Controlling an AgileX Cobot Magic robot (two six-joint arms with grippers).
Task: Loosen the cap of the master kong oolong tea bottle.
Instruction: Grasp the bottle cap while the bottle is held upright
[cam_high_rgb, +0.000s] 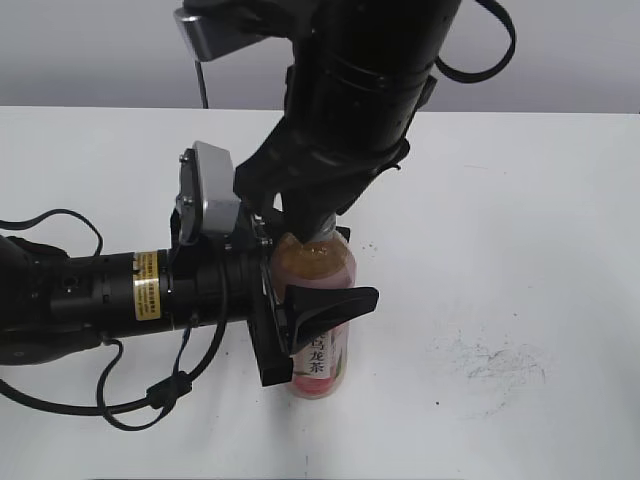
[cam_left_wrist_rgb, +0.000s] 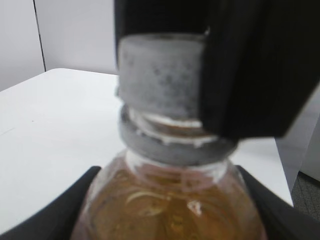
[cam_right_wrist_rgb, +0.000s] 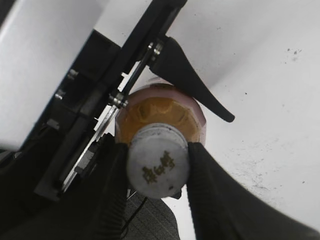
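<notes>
the bottle stands upright on the white table, a little left of the middle in the exterior view, with its pink label and black characters facing the camera low down. the left gripper comes in flat from the left and clamps the bottle's body, one black finger lying across its front; its jaws are closed on the bottle's sides. the exterior view hides most of the cap, since the right arm reaches down from above and covers the neck. the right wrist view fills that gap: it looks straight down on the cap, a pale round disc with a small dark logo, and shows the right gripper closed on it, a black finger pressed against each side. the same view shows amber tea in the bottle's shoulder beneath the cap and a left finger curving along the bottle's far side. the left wrist view gives the side-on look that neither of the others has: the cap is blurred and grey, with a right finger flat against its right side, and a grey ring sits on the neck below it. the lower corners of that view show the left gripper's two dark fingers hugging the shoulder of the bottle. dark scuffs mark the table to the right of the bottle.
</notes>
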